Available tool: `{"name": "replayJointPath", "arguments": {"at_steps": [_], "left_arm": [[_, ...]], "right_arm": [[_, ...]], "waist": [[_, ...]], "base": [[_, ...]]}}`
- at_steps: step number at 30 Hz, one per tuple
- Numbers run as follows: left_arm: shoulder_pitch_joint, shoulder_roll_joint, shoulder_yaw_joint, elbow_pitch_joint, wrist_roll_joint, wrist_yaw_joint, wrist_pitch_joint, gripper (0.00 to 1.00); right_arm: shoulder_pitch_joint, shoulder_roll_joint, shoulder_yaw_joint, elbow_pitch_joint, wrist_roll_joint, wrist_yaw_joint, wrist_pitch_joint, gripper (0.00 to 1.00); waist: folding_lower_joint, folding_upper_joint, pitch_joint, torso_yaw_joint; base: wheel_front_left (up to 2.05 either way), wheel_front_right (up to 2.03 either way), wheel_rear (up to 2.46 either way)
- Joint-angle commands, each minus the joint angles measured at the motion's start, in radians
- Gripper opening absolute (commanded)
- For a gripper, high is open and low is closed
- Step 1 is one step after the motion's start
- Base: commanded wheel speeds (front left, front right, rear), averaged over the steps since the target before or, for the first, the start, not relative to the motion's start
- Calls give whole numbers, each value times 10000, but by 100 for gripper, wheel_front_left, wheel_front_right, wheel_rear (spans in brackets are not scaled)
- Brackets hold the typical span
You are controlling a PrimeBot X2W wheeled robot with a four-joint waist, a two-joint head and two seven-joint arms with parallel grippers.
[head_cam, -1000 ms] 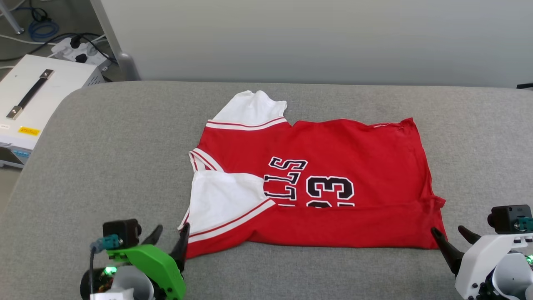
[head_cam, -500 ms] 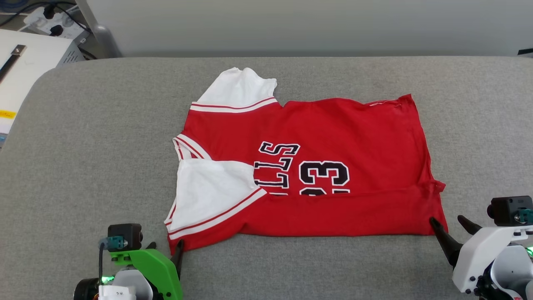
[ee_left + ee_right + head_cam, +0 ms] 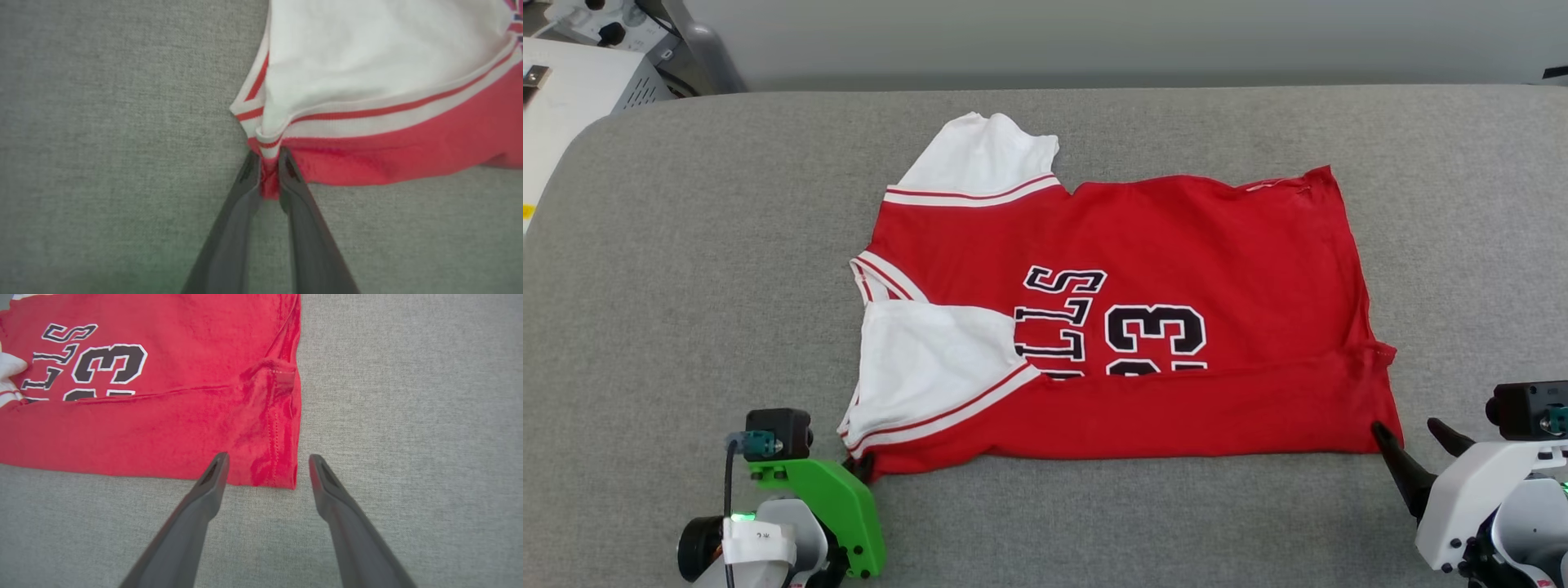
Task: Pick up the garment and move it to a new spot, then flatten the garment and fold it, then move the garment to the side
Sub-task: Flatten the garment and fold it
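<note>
Since a second ago the left gripper [image 3: 269, 173] has closed. Its fingers, then spread beside the cloth, now pinch the near-left corner of the red jersey [image 3: 1127, 327], just below the folded-in white sleeve [image 3: 931, 359]. The head camera has also tipped down, so everything sits higher in that view. The jersey lies flat in the middle of the grey padded surface [image 3: 686, 286], with its near long edge already folded up over the lettering. At the near-right corner the right gripper [image 3: 268, 459] has its jaws wide apart, straddling the corner but not clamping it — probably so both corners can be lifted together for the next fold.
</note>
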Motion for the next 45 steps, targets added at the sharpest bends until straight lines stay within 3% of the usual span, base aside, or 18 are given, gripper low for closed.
{"name": "replayJointPath", "arguments": {"at_steps": [1, 8, 17, 27, 28, 29, 45], "left_arm": [[264, -204, -234, 290, -155, -104, 197, 0], [353, -107, 52, -510, -292, -262, -316, 0], [533, 456, 163, -2652, -78, 168, -175, 0], [561, 606, 68, -3565, 65, 451, 38, 0], [544, 607, 47, -3578, 60, 438, 53, 0], [538, 615, 42, -3552, 59, 443, 69, 0], [1201, 869, -254, -2850, -185, 395, 459, 0]], "right_arm": [[-39, -34, -49, 9, -94, -7, 60, 100], [-129, -42, -269, 339, -473, -7, 351, 100], [-835, 872, -1316, 1609, -1294, -7, 928, 100], [-1232, 1330, -1686, 2590, -2116, -7, 1409, 100], [-1240, 1388, -1695, 2847, -2130, -7, 1554, 29], [-1241, 1394, -1698, 2920, -2139, -7, 1583, 0], [-702, 859, -2005, 2538, -1702, -7, 1677, 0]], "waist": [[0, -1, -125, 77], [0, -1, -515, 447], [0, -1, -420, 946], [0, -1, -58, 1204], [0, -1, -5, 1225], [0, -1, 4, 1225], [0, -1, -1245, 860]], "base": [[0, 0, 0], [0, 0, 0], [0, 0, 0], [0, 0, 0], [0, 0, 0], [0, 0, 0], [0, 0, 0]]}}
